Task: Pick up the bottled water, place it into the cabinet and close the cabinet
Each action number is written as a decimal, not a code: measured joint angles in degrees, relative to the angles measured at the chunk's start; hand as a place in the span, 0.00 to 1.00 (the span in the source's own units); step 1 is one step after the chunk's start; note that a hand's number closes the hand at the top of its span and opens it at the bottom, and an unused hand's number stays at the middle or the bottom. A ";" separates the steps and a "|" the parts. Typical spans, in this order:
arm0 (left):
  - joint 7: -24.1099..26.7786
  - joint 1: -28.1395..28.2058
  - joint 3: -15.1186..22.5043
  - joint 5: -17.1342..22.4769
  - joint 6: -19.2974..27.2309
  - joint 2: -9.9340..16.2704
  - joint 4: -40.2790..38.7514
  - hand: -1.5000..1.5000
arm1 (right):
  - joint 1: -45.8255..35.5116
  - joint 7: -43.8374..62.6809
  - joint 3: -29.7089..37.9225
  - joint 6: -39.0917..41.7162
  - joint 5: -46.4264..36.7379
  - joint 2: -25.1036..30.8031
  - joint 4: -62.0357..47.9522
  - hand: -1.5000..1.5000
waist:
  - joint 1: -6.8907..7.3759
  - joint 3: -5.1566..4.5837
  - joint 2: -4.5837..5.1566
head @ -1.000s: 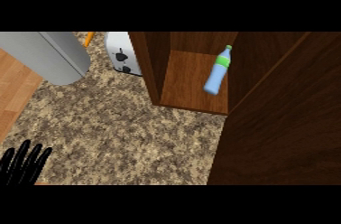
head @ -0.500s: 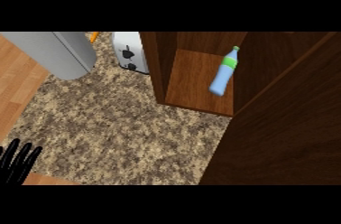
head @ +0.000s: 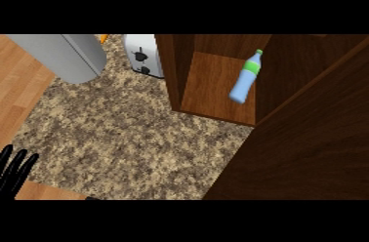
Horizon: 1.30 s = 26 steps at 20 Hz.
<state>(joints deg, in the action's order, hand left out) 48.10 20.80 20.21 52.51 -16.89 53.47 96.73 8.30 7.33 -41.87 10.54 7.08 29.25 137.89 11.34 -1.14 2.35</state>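
Left hand (head: 14,170) at the near left edge, black fingers straight and pointing up, released, holding nothing, resting over the worktop's edge. Wood floor (head: 22,90) shows along the left side. Speckled granite worktop (head: 122,133) fills the middle, running from near left toward the far right. Grey metal appliance body (head: 61,55) at far left, overhanging the worktop's far corner. Small orange item (head: 105,38) just right of it at the far edge, too small to tell what. White toaster (head: 143,54) next, far side of the worktop, just beside the cabinet's left wall. Dark wood cabinet (head: 216,99) right of centre, open, shelf visible inside. Bottled water (head: 246,77) inside the cabinet toward its right side, tilted, blue body, green band and cap pointing far-right. Cabinet door (head: 302,143) fills the right side, dark wood, swung open, its edge crossing in front of the shelf's right part. Right hand does not show.
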 measured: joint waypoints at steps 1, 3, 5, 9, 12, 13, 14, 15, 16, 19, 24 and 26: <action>-0.09 -0.05 -0.28 0.17 -0.14 0.20 -0.05 0.00 | -0.61 0.93 -0.12 0.15 1.17 -0.83 -0.51 1.00 | 0.06 0.02 0.08; -0.25 -0.01 -0.74 0.55 -0.41 0.53 0.02 0.00 | -1.95 2.38 0.04 0.52 3.66 -2.56 -1.88 1.00 | 0.22 0.09 0.17; -0.32 -0.05 -1.07 0.80 -0.50 0.54 -0.05 0.00 | -3.26 3.67 0.39 1.00 6.42 -4.27 -3.42 1.00 | 0.22 0.14 0.24; -0.70 -0.20 -2.17 1.67 -0.93 1.09 -0.20 0.00 | -6.63 5.72 2.53 2.71 13.08 -7.45 -8.10 1.00 | 0.17 0.36 0.37; -1.05 -0.04 -2.64 2.35 -1.39 1.19 -0.78 0.00 | -10.54 7.28 6.49 3.56 18.05 -9.71 -13.57 1.00 | -0.37 0.51 0.30; -1.22 0.13 -2.96 2.80 -1.56 1.38 -0.79 0.00 | -12.25 7.77 8.21 3.47 19.08 -10.52 -15.81 1.00 | -0.50 0.56 0.16; -1.36 0.25 -3.24 3.10 -1.62 1.52 -0.84 0.00 | -14.14 8.18 10.41 2.93 19.92 -11.44 -18.28 1.00 | -0.79 0.61 0.02; -1.39 0.44 -3.59 3.38 -1.73 1.69 -0.83 0.00 | -16.32 8.82 11.79 1.18 19.90 -13.13 -20.78 1.00 | -0.88 0.66 -0.12; -1.44 0.62 -3.63 3.41 -1.81 1.62 -1.01 0.00 | -18.61 9.33 13.15 -0.50 19.59 -14.70 -23.45 1.00 | -1.11 0.68 -0.21; -1.70 1.28 -4.41 4.08 -2.52 1.96 -1.92 0.00 | -25.76 10.45 16.89 -5.18 17.94 -18.89 -31.74 1.00 | -2.03 0.76 -0.58; -2.06 2.47 -5.10 4.54 -3.84 1.78 -2.84 0.00 | -38.79 10.13 23.09 -9.94 15.16 -23.46 -47.49 1.00 | -3.64 0.95 -0.94; -2.18 3.01 -5.88 4.95 -4.25 1.95 -2.95 0.00 | -42.05 9.78 24.20 -10.51 14.48 -24.42 -52.25 1.00 | -4.42 1.22 -1.42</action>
<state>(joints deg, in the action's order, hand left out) 45.92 23.81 14.32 57.46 -21.14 55.42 93.78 -33.75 17.12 -17.67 0.03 21.56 4.83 85.64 6.92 0.08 0.93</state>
